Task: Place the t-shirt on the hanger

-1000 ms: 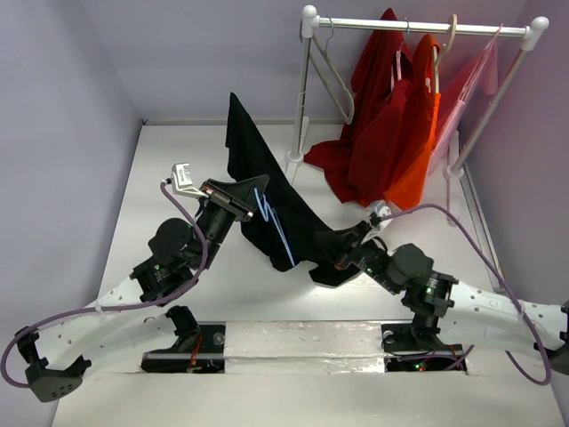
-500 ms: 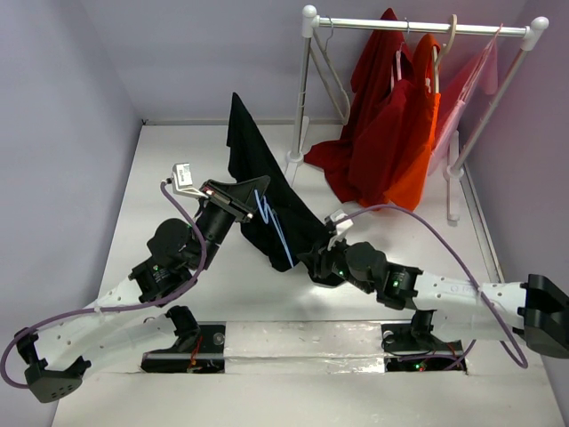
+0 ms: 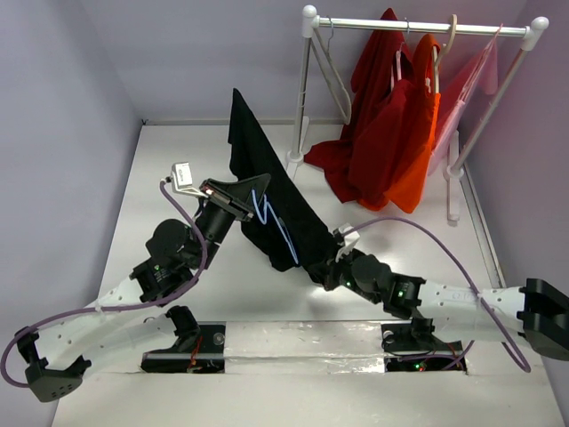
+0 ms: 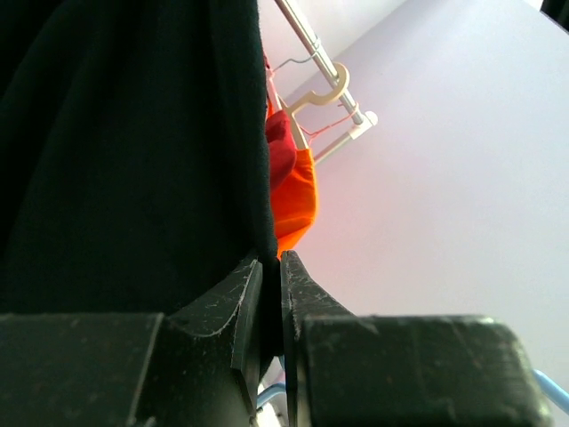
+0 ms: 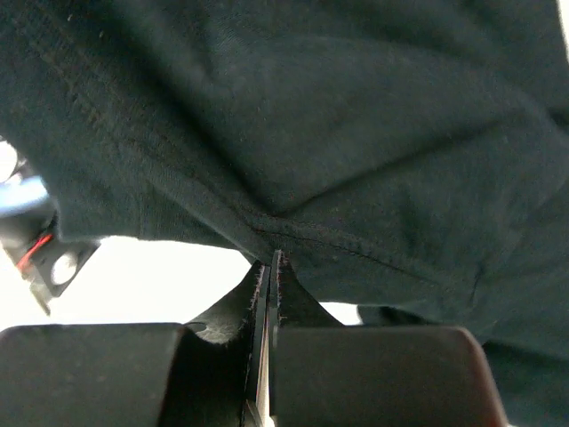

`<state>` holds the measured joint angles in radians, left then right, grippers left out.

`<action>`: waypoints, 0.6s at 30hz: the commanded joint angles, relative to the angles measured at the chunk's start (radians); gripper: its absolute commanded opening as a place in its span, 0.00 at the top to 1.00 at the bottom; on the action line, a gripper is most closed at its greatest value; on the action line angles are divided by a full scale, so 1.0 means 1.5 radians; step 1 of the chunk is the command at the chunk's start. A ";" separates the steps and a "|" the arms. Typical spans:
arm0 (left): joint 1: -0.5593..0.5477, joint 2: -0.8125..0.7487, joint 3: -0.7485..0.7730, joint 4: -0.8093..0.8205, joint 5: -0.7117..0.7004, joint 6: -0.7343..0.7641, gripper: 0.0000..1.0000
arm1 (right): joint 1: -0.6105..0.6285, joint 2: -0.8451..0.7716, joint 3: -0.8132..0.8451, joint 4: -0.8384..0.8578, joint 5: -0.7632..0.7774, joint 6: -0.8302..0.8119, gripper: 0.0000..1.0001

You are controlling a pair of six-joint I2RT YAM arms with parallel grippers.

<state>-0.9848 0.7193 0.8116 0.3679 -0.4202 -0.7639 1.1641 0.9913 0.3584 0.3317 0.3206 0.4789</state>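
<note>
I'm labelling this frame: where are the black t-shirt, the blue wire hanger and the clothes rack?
t-shirt (image 3: 247, 151), top view, raised upper fabric.
hanger (image 3: 284, 242), top view, long wire side.
clothes rack (image 3: 356, 23), top view, top rail.

Left tool (image 3: 250, 194) holds the hanger (image 3: 281, 234), right tool (image 3: 322, 269) pinches the t-shirt (image 3: 245, 135).

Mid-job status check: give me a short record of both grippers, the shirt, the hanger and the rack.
plain black fabric t-shirt: stretched between both grippers, draped over the hanger
thin light-blue wire hanger: partly visible against the shirt
left gripper: shut on the hanger, black fabric at its tips
right gripper: shut on a fold of the shirt's edge
white rail rack: far right, holding red, orange and pink garments
</note>
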 commanded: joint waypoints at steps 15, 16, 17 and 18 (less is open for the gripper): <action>0.003 0.072 -0.018 0.237 -0.072 0.174 1.00 | 0.121 -0.111 0.093 -0.219 0.008 0.131 1.00; 0.003 0.072 -0.032 0.238 -0.073 0.145 1.00 | 0.129 -0.092 0.120 -0.219 0.006 0.131 1.00; 0.003 0.071 -0.060 0.239 -0.072 0.130 1.00 | 0.139 -0.080 0.135 -0.217 0.005 0.130 1.00; 0.003 0.069 -0.075 0.241 -0.070 0.114 1.00 | 0.145 -0.066 0.151 -0.209 0.005 0.128 1.00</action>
<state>-0.9859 0.8417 0.7498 0.6014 -0.5137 -0.5484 1.3491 0.8536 0.4938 0.0513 0.3233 0.6476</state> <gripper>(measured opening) 0.064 0.012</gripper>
